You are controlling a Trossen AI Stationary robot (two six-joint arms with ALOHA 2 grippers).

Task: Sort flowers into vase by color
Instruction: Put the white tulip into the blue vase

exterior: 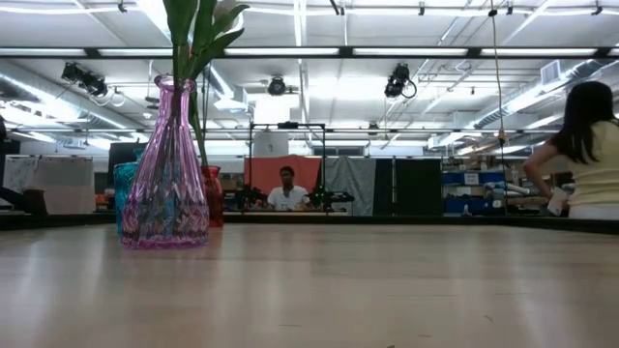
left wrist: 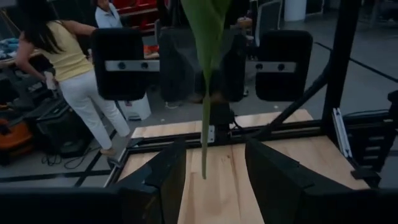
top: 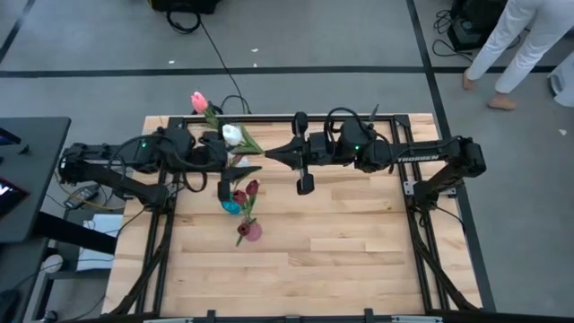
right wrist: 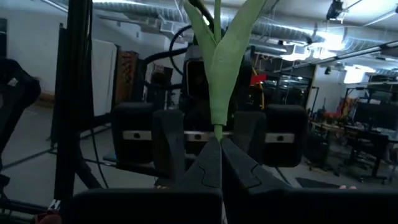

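Handover step: right end effector (right wrist: 219, 146) clenched on white tulip (top: 232, 135) stem, left end effector (left wrist: 214, 171) released around it; next, left must clamp

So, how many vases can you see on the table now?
3. A purple vase stands nearest in the low view, a blue vase just behind it, and a red vase farther back. Another may be hidden behind them.
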